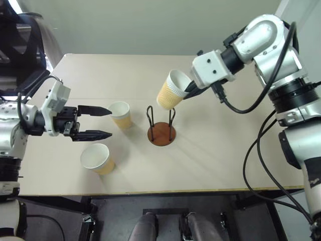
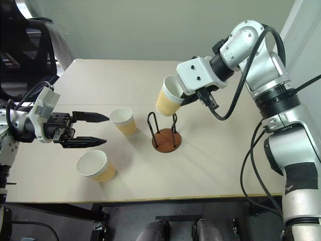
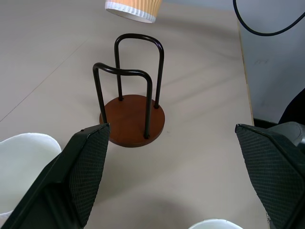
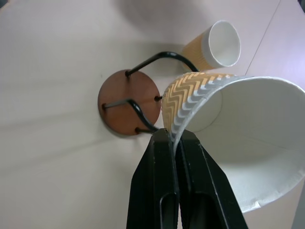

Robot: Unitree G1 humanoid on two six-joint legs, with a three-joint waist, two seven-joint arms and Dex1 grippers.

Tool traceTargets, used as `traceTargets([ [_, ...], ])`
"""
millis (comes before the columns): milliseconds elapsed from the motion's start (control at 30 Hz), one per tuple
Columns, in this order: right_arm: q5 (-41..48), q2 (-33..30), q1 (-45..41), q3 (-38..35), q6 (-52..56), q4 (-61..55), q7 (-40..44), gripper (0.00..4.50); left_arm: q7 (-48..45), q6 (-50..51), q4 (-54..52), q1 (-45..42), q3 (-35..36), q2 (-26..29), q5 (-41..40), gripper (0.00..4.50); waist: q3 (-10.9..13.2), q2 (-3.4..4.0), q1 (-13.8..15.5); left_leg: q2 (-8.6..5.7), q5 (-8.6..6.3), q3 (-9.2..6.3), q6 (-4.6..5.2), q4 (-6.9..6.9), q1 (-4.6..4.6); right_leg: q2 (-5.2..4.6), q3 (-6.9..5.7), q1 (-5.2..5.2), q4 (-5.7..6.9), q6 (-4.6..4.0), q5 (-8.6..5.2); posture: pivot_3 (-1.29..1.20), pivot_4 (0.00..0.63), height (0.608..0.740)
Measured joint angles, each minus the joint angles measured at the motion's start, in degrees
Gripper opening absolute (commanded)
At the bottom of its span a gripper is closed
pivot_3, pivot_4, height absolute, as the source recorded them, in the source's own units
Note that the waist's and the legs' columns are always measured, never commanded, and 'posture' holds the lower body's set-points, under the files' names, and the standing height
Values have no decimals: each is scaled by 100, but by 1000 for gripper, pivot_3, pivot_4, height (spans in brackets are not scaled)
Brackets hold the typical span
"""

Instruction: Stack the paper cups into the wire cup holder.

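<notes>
The right gripper (image 2: 184, 98) is clamped on the wall of a paper cup (image 1: 171, 90), one finger inside the rim and the other against the ribbed tan-yellow outside, and it holds this cup tilted in the air, mouth turned up toward the arm, base pointing down at the wire cup holder (image 1: 161, 131). The holder stands on the beige table (image 1: 225, 145), its round reddish-brown base flat and its two black wire loops upright, with nothing inside them; the held cup hangs just above the loops and slightly to the far side (the right wrist view shows the disc below the cup's base). The left gripper (image 1: 106, 122) is spread wide with nothing between its fingers, and it hovers well above the table, pointing across toward the holder. Two more cups stand upright on the table, mouths open upward: a second cup (image 1: 120, 115) between the left gripper's fingertips and the holder, just beside the upper finger's tip, and a third cup (image 1: 98, 158) nearer the front edge of the table, just below the lower finger. Neither touches the holder or the other.
</notes>
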Motion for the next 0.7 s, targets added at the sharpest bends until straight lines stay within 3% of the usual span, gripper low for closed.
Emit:
traceTargets([
  [700, -455, 495, 11, 1, -723, 731, -6, 48, -14, 107, -159, 165, 496, 205, -84, 4500, 0, 0, -6, 0, -2, 0, -7, 1, -2, 0, -1, -3, 3, -10, -6, 0, 150, 740],
])
